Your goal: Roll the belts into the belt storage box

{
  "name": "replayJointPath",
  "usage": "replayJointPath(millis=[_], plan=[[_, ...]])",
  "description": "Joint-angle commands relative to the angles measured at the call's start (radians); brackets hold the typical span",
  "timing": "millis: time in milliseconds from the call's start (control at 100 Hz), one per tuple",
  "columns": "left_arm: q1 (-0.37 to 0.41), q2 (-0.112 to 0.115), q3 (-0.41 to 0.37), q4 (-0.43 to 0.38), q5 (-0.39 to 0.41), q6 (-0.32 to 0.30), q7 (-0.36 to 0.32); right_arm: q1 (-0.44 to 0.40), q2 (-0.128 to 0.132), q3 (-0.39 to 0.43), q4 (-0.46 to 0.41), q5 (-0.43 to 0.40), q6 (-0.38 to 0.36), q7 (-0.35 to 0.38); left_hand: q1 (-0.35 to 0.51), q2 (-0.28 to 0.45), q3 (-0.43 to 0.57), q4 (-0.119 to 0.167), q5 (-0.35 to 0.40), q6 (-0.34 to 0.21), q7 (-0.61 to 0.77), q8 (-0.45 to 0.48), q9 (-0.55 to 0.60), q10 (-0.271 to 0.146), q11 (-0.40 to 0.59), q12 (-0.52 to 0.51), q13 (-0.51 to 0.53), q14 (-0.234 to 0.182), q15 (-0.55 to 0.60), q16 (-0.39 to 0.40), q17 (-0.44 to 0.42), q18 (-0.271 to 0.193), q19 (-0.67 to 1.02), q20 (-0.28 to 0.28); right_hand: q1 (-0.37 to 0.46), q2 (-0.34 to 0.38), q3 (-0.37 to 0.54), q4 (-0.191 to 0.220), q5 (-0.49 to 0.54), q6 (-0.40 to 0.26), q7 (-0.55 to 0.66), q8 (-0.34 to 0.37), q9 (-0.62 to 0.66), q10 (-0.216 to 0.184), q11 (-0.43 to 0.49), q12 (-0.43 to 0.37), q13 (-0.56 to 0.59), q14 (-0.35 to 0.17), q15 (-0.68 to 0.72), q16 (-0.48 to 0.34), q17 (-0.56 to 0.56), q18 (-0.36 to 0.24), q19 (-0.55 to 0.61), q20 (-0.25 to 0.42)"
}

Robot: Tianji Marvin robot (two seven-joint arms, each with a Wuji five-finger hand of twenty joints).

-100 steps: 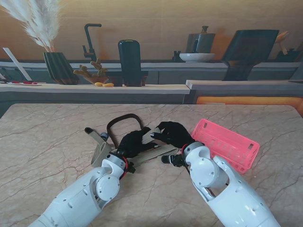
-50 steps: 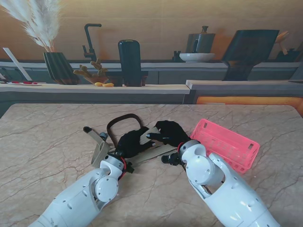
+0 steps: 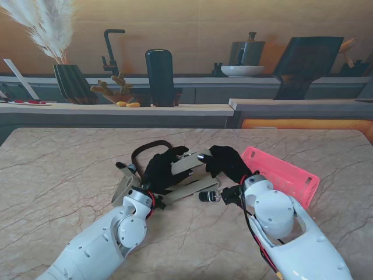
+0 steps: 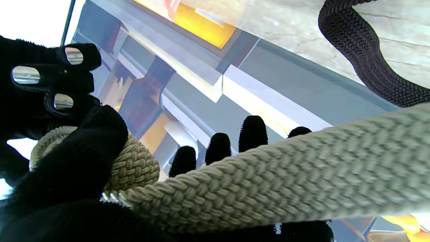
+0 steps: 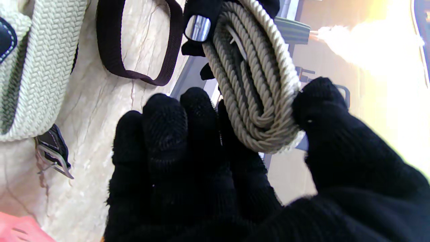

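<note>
both the left hand [image 3: 160,170] and right hand [image 3: 226,163] pinch the beige belt [image 3: 187,163] (partly rolled) above the table [image 3: 58,169].

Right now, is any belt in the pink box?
No: the pink box holds nothing visible, and the tan belt is between both hands.

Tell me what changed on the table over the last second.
The right hand moved right, toward the pink box, and the left hand lifted, stretching the beige belt between them. Both keep hold of it. The brown belt and box stayed put.
</note>
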Motion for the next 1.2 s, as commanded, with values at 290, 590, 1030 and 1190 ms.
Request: replayJointPath(millis=[290,590,1030,1190], plan=[[0.022,-0.016,-0.011,-0.012,-0.062,-0.085,-0.018,-0.008,-0.015,0.051,0.028,0.362,0.009,0.109,-0.153,-0.037,0.045,-0.007,-0.097,-0.072,-0.062,-0.033,-0.106,-0.043,-0.105,-0.087,-0.111,-0.07,-0.166,-0.114,-0.041,-0.103,-0.161,-0.043,0.167,0.166,0.073,0.047,0.041,-0.274,0.232,0.125,-0.022,0.016,0.071,0.056,-0.016,-0.047,0.083,0.061,-0.018,-0.069,0.032,0.026],[0.018,-0.03,0.009,-0.001,-0.084,-0.132,-0.011,0.08,-0.04,0.001,0.157,0.589,0.07,0.207,-0.266,-0.048,0.133,-0.05,-0.127,-0.09,-0.1,-0.069,-0.17,-0.054,-0.116,-0.141,-0.17,-0.101,-0.235,-0.185,-0.057,-0.21,-0.252,-0.091,0.169,0.179,0.044,0.052,0.033,-0.299,0.229,0.141,-0.036,0.039,0.135,0.121,-0.009,-0.069,0.177,0.145,-0.008,-0.088,0.055,0.079],[0.03,-0.041,-0.008,-0.011,-0.048,-0.138,0.085,0.196,-0.081,-0.097,0.313,0.663,0.206,0.23,-0.157,0.045,0.15,-0.068,-0.122,-0.053,-0.192,-0.179,-0.251,-0.052,-0.068,-0.167,-0.257,-0.121,-0.19,-0.307,-0.048,-0.326,-0.361,-0.149,0.173,0.188,0.043,0.053,0.022,-0.277,0.228,0.147,-0.047,0.05,0.145,0.134,-0.017,-0.062,0.188,0.159,-0.018,-0.087,0.062,0.098],[0.033,-0.041,-0.014,-0.015,-0.037,-0.134,0.103,0.227,-0.092,-0.138,0.348,0.683,0.233,0.247,-0.138,0.021,0.142,-0.063,-0.123,-0.043,-0.22,-0.187,-0.28,-0.047,-0.066,-0.166,-0.296,-0.113,-0.18,-0.318,-0.079,-0.335,-0.398,-0.164,0.175,0.19,0.042,0.053,0.018,-0.274,0.227,0.147,-0.052,0.05,0.145,0.135,-0.021,-0.061,0.188,0.159,-0.021,-0.086,0.062,0.1]])
